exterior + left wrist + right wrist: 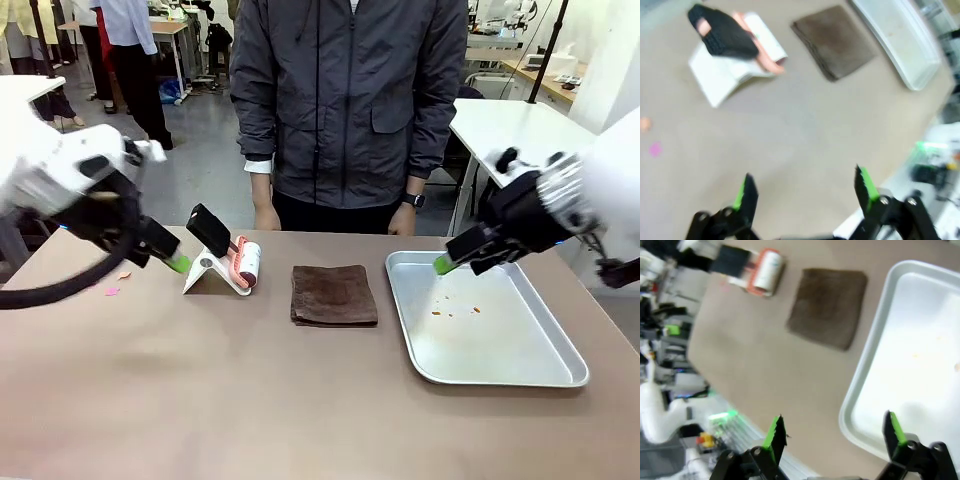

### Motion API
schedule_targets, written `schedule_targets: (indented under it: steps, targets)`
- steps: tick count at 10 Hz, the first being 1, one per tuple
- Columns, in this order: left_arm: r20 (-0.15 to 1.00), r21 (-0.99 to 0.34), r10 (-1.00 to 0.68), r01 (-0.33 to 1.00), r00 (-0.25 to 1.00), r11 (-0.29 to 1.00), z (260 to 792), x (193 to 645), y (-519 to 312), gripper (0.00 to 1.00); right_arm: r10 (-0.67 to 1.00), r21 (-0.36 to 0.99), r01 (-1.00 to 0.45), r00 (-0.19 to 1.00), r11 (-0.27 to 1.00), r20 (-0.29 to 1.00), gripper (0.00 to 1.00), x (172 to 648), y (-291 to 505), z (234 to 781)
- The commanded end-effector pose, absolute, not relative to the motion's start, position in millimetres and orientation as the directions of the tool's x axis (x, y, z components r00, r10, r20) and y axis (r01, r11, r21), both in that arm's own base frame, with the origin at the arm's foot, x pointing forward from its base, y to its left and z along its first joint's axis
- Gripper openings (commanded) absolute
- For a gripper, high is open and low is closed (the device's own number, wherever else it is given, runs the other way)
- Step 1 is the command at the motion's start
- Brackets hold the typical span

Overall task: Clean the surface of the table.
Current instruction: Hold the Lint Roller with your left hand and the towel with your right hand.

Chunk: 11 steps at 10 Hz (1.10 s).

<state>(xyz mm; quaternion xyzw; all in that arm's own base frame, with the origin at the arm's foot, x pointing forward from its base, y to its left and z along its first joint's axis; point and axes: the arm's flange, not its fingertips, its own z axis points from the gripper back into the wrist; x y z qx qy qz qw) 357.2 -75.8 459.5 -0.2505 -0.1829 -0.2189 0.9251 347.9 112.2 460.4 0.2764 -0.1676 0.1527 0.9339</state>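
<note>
Tabletop point(250, 400): one.
Tray point(560, 375): one.
Reddish crumbs point(437, 313) in the tray: at least three, too small for a sure count.
Brown cloth point(334, 294): one.
Lint roller point(247, 264): one.
White stand point(205, 270): one.
Paper scraps: at least three, a pink scrap point(112, 291), an orange scrap point(124, 275) and a reddish scrap partly hidden by the left arm.
Claws: two, left claw point(178, 264) and right claw point(445, 264).
Person point(350, 100) at the tabletop: one.
</note>
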Motion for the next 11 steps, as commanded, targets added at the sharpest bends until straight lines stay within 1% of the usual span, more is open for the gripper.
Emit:
schedule_targets:
  steps: [1,2,3,5,6,7,9,11]
  targets:
    - [0.444,-0.574,-0.205,0.453,0.872,0.682,458.9,350.9,-18.4,1.00,0.065,0.641,-0.253,0.951,0.724,0.302,1.00,347.0,71.0,453.2]
    - [0.439,-0.674,-0.157,0.440,0.885,0.594,456.4,353.0,13.5,1.00,0.019,0.734,-0.209,0.966,0.647,0.258,1.00,340.3,53.8,446.7]
    - [0.431,-0.757,-0.066,0.400,0.900,0.516,447.6,352.3,48.9,1.00,-0.043,0.811,-0.157,0.975,0.564,0.219,1.00,329.2,35.7,434.6]
    - [0.425,-0.854,0.117,0.354,0.898,0.381,422.0,342.5,108.0,1.00,-0.171,0.885,-0.064,0.972,0.460,0.160,1.00,314.6,-3.9,405.9]
    - [0.401,-0.888,0.206,0.323,0.893,0.328,411.6,338.6,114.7,1.00,-0.228,0.908,-0.027,0.964,0.418,0.134,1.00,309.6,-21.9,393.0]
    - [0.384,-0.907,0.263,0.307,0.885,0.289,400.0,334.5,126.2,1.00,-0.271,0.924,-0.004,0.955,0.382,0.116,1.00,304.9,-35.8,383.4]
    - [0.361,-0.925,0.364,0.279,0.859,0.257,378.4,322.0,139.3,1.00,-0.375,0.948,0.054,0.924,0.313,0.071,1.00,294.0,-68.0,359.9]
    - [0.320,-0.935,0.430,0.209,0.845,0.285,369.5,306.3,134.1,1.00,-0.474,0.960,0.091,0.879,0.265,0.047,1.00,280.8,-99.4,342.6]
